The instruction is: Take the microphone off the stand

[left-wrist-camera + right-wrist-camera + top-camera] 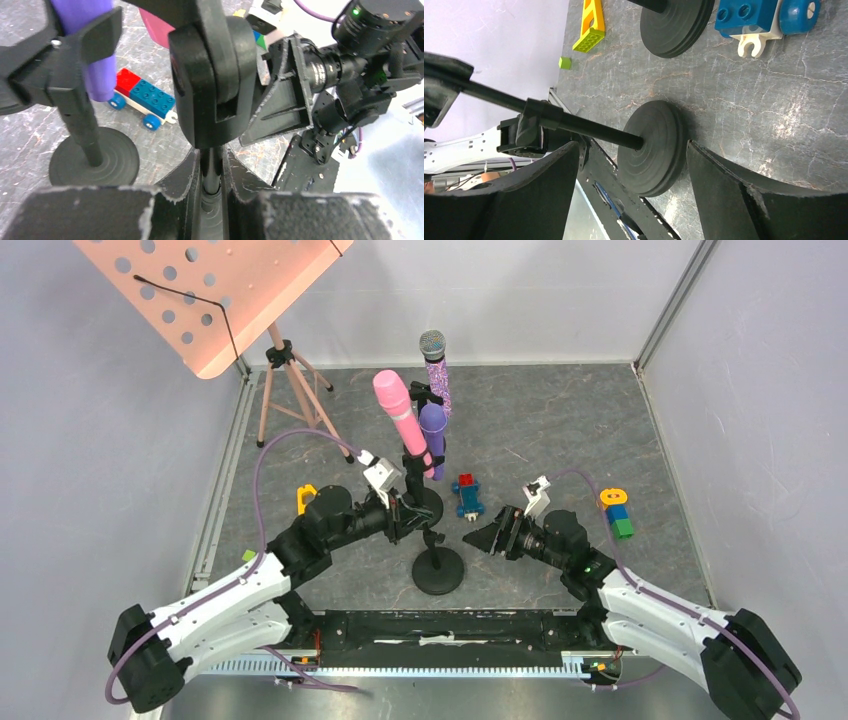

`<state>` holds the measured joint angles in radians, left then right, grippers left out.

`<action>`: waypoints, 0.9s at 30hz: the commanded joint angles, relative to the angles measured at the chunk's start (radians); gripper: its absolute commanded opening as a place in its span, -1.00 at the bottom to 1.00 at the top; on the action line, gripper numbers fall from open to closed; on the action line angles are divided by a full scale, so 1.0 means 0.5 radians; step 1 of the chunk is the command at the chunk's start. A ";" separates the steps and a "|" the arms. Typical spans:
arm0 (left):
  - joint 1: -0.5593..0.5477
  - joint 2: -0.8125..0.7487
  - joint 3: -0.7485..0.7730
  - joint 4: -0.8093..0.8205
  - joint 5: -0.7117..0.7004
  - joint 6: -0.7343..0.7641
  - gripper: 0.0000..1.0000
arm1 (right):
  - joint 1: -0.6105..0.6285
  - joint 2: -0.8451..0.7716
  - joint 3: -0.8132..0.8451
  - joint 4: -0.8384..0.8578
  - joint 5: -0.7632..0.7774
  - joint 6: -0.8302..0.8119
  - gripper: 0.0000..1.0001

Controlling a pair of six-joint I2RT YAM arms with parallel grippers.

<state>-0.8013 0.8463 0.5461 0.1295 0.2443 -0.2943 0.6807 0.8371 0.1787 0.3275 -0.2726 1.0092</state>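
Note:
Three microphones stand upright in black stands near mid-table: a pink microphone (396, 410), a purple one (432, 435) and a glittery one with a grey head (434, 365). My left gripper (412, 512) (212, 160) is shut on the thin black pole (212, 167) of the nearest stand, just under its bulky black clip (212, 75). That stand's round base (438, 570) (651, 150) rests on the table. My right gripper (478, 538) (631, 146) is open, low beside that base, with its fingers to the right of the disc and not touching it.
A second stand's base (95, 157) (676, 25) sits just behind. A blue and red toy car (467, 496) (142, 97) lies next to it. A yellow block (306, 498), stacked bricks (617, 512) and a pink music stand (210, 290) are further off.

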 commanded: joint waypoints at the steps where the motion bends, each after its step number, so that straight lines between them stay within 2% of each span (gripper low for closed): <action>1: -0.105 -0.056 -0.027 0.227 -0.058 0.061 -0.78 | 0.013 0.009 0.026 0.088 -0.030 0.026 0.67; 5: -0.257 0.008 0.010 0.263 -0.233 0.199 -0.89 | 0.013 -0.013 0.050 0.046 -0.022 0.008 0.68; 8: -0.407 0.041 0.017 0.314 -0.479 0.309 -0.96 | 0.013 -0.066 0.065 -0.008 -0.012 0.001 0.67; 15: -0.625 0.138 0.022 0.541 -0.980 0.509 -0.96 | 0.013 -0.281 0.030 0.001 0.051 0.113 0.60; 21: -0.792 0.198 -0.012 0.734 -1.299 0.585 -0.96 | 0.013 -0.251 0.036 0.094 -0.043 0.209 0.52; 24: -0.804 0.204 -0.026 0.719 -1.274 0.528 -0.96 | 0.013 -0.185 0.001 0.230 -0.110 0.276 0.50; 27: -0.807 0.204 -0.041 0.659 -1.250 0.413 -0.77 | 0.011 -0.115 -0.018 0.369 -0.149 0.323 0.47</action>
<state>-1.1976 0.9569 0.5190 0.3386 -0.3260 -0.0704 0.6807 0.7471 0.1783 0.3767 -0.3050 1.1179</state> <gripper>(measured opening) 0.201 0.741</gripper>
